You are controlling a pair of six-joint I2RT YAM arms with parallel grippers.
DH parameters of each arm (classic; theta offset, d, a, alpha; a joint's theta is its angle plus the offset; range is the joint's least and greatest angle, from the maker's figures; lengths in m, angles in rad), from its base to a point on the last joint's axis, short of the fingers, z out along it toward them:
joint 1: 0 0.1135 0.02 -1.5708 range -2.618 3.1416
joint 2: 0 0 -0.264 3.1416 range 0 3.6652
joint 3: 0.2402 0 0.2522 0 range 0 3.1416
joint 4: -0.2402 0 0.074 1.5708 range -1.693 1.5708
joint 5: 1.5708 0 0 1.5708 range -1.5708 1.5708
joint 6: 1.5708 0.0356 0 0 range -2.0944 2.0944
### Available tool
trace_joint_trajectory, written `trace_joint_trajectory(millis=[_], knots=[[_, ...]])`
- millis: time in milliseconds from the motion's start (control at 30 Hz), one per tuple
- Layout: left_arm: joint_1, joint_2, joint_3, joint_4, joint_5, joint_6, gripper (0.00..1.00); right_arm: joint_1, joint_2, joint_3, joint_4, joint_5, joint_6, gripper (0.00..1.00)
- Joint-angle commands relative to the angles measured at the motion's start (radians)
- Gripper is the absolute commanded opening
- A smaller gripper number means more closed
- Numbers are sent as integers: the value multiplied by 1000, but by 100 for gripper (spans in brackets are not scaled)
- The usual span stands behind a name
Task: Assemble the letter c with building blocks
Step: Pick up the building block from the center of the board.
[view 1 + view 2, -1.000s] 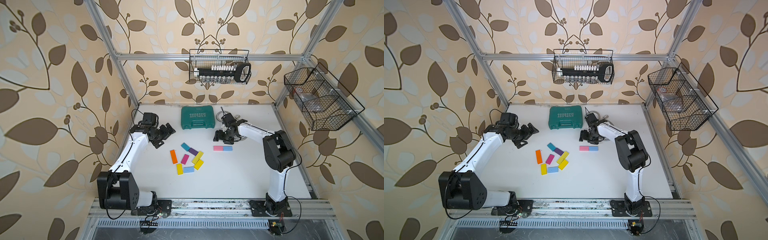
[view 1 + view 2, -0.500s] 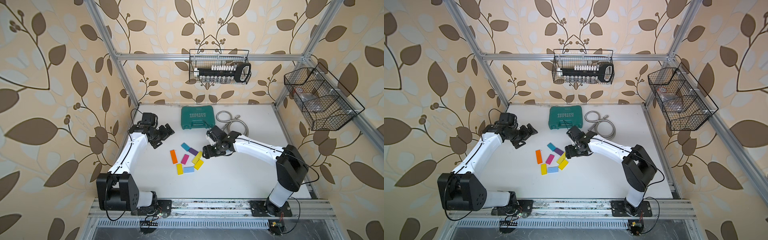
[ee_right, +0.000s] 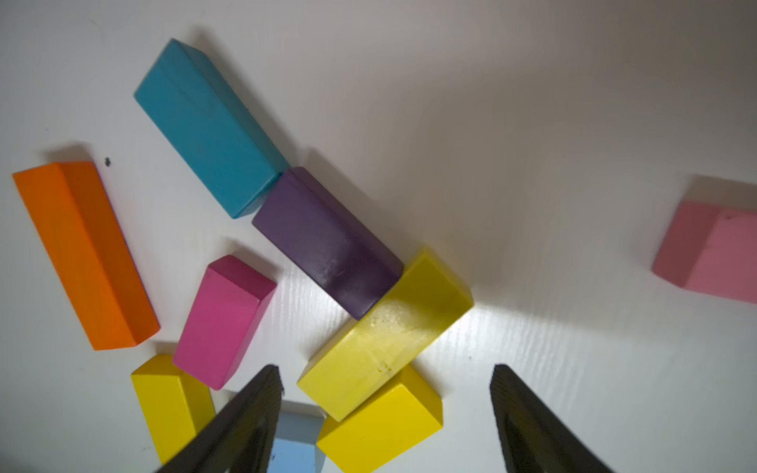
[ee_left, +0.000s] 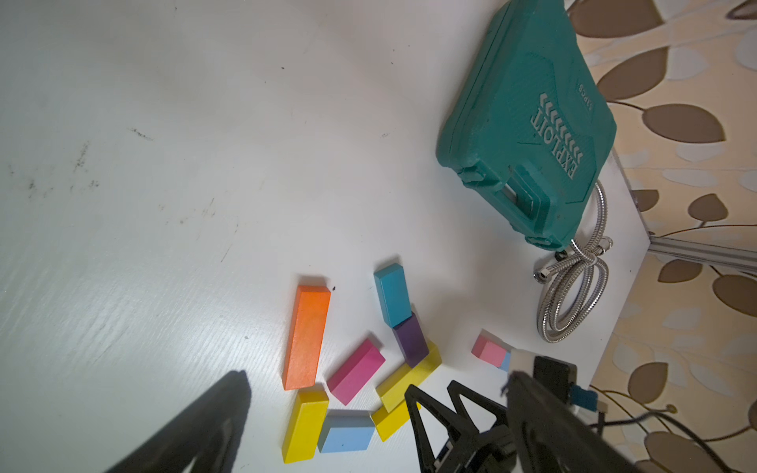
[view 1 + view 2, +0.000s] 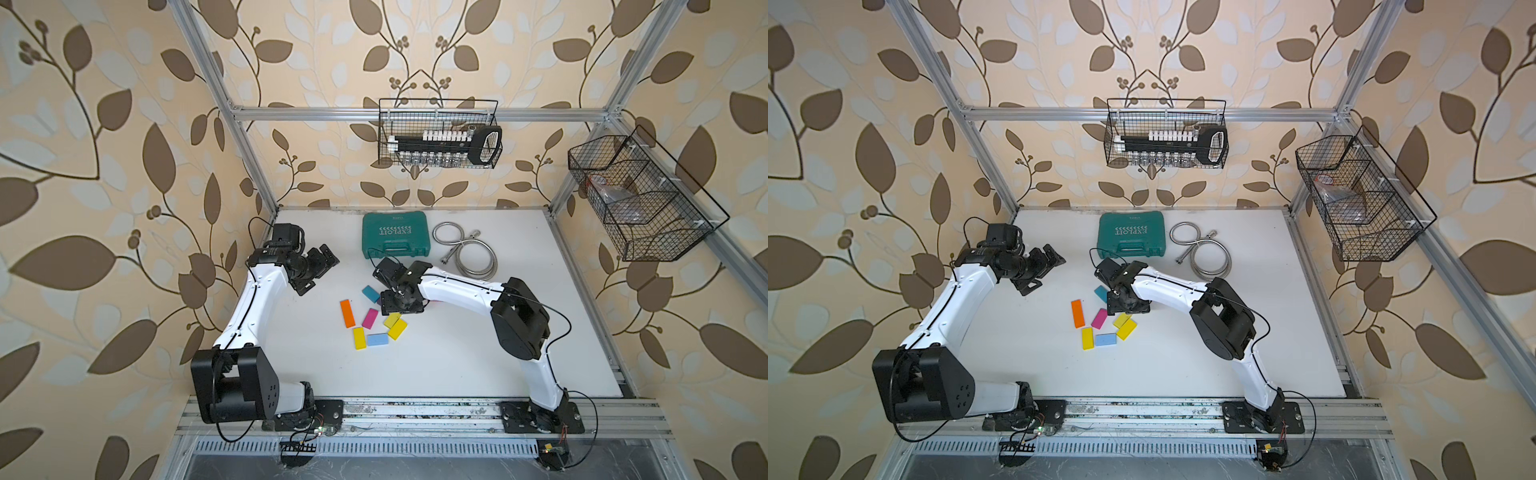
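Observation:
The building blocks lie in a loose cluster on the white table: orange (image 5: 348, 313), teal (image 5: 371, 293), magenta (image 5: 369, 318), light blue (image 5: 377, 339) and three yellow ones (image 5: 359, 338). In the right wrist view a purple block (image 3: 327, 243) touches the teal block (image 3: 209, 127) and a yellow block (image 3: 385, 331). A pink block (image 3: 712, 254) lies apart. My right gripper (image 5: 402, 309) (image 3: 385, 368) stands open over two yellow blocks and holds nothing. My left gripper (image 5: 317, 269) is open and empty, off to the cluster's left rear.
A green tool case (image 5: 395, 235) and a coiled metal hose (image 5: 469, 253) lie at the back of the table. Wire baskets hang on the rear wall (image 5: 440, 139) and the right wall (image 5: 640, 199). The right arm's link (image 5: 461, 289) stretches over the pink block's spot.
My right arm has swung from the back by the hose leftwards, over the block cluster, with its jaws staying open. The left arm has hardly moved.

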Motion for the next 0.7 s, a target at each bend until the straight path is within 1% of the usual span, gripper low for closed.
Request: trace_joint_trajectory(millis=[0, 167, 333, 467, 567, 667], knots=[[7, -23, 1, 13, 25, 9, 99, 34, 49, 58, -120, 62, 92, 79], [13, -39, -6, 19, 34, 16, 99, 47, 69, 59, -133, 73, 122, 77], [14, -46, -28, 32, 53, 11, 99, 42, 94, 68, -120, 62, 132, 73], [14, -51, -38, 38, 62, 2, 99, 33, 112, 94, -108, 54, 134, 72], [15, -58, -42, 42, 64, -3, 99, 21, 132, 115, -109, 36, 137, 72], [15, -64, -44, 44, 68, -9, 99, 7, 142, 112, -99, 13, 146, 69]])
